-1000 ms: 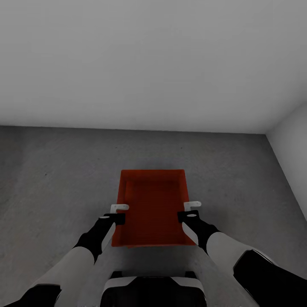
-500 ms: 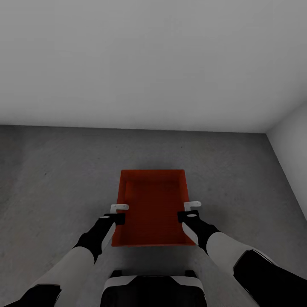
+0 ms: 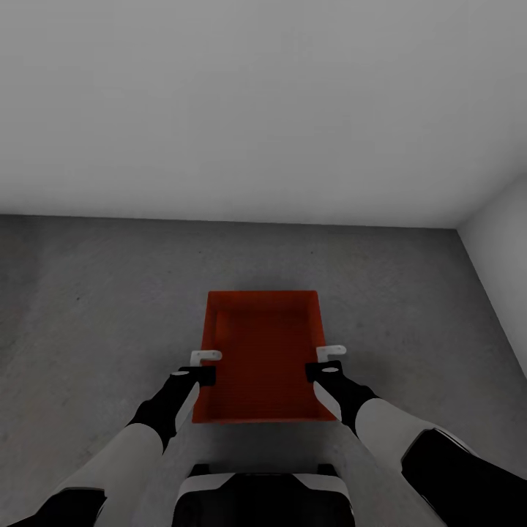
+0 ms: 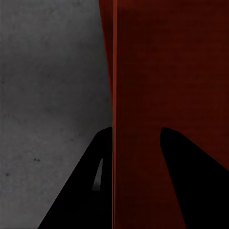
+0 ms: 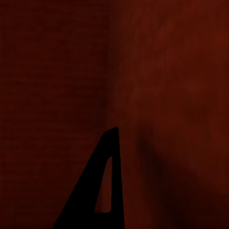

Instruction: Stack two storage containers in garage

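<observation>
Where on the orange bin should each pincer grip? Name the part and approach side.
Grip the storage container by its two long side walls, one pincer per side from above. The left pincer already straddles the left wall, the right pincer the right wall; open top leaves rims free.

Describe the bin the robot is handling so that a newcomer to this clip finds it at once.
Start at the grey concrete floor below the white wall. Just ahead of the robot, between the left gripper and right gripper, sits the storage container: an open rectangular bin, the one orange-red thing on plain grey.
</observation>
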Controlling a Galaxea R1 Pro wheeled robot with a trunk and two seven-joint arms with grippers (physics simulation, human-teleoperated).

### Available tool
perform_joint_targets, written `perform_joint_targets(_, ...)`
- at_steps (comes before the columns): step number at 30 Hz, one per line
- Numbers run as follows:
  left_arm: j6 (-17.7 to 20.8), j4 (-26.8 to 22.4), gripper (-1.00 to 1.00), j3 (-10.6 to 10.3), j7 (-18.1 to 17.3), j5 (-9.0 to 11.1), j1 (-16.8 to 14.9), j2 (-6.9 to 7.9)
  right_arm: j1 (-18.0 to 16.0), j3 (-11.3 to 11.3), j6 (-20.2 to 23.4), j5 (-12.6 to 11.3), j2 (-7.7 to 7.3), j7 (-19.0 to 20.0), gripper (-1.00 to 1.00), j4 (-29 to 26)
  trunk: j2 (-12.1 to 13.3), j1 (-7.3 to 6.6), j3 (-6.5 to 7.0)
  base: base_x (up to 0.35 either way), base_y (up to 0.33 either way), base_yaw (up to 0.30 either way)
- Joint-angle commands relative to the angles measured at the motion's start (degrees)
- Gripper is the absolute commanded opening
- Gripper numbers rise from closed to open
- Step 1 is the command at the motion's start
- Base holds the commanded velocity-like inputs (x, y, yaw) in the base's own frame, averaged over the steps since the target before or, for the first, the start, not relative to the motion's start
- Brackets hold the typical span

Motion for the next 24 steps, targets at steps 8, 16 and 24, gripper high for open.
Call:
perform_joint_targets(8,1.9,0.7,-1.0,-0.6,0.0,1.5,0.0,0.08,-0.1,-1.3,0.5,2.0,-1.26,-1.4,-1.0,-0.3,-0.1,0.03,-0.06,0.0,0.0,0.0)
perform_joint_targets(16,1.9,0.8,-1.0,-0.6,0.1,1.5,0.0,0.11,-0.1,-1.3,0.5,2.0,-1.25,-1.4,-1.0,-0.3,-0.1,0.03,-0.06,-0.013,0.0,0.0)
perform_joint_targets(24,1.9,0.8,-1.0,-0.6,0.1,1.5,0.0,0.11,-0.1,-1.3,0.5,2.0,-1.25,-1.4,-1.0,-0.3,-0.1,0.03,-0.06,-0.183,0.05,0.0)
